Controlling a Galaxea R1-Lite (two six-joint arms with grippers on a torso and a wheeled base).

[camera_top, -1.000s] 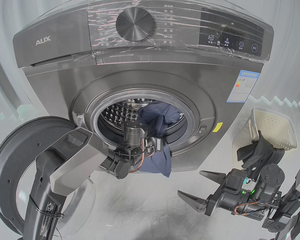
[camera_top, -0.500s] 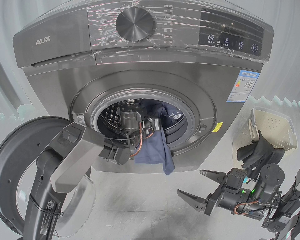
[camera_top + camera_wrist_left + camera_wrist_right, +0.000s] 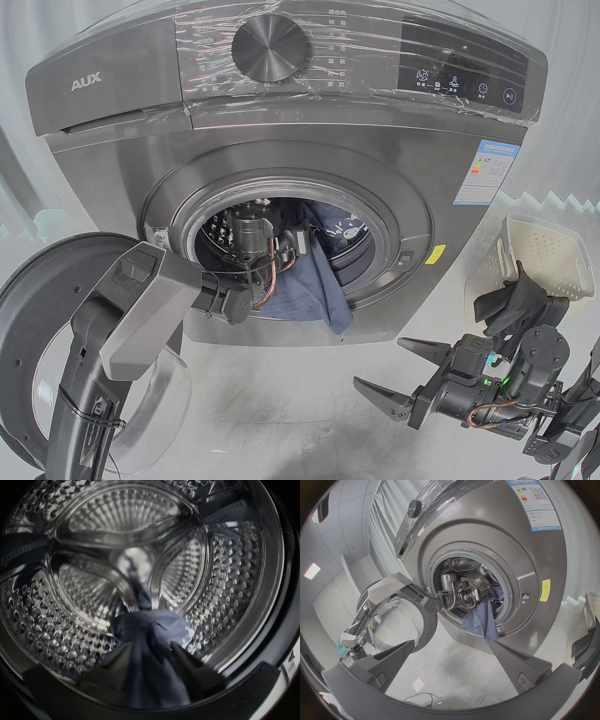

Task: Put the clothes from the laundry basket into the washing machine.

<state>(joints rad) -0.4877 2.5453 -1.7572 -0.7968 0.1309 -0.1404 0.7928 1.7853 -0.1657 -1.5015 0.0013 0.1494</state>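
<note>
Your left claw (image 3: 153, 659) is inside the washing machine (image 3: 387, 175) drum, half open around the navy garment (image 3: 309, 290). Garment's tail drapes over the door rim and hangs outside. Your right claw (image 3: 378, 362) hangs above the floor with fingers spread apart, near the laundry basket (image 3: 556, 250), which holds dark clothes (image 3: 515, 306).

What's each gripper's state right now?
Left gripper: half open around the dark navy blue cloth garment.
Right gripper: open, holding nothing.
</note>
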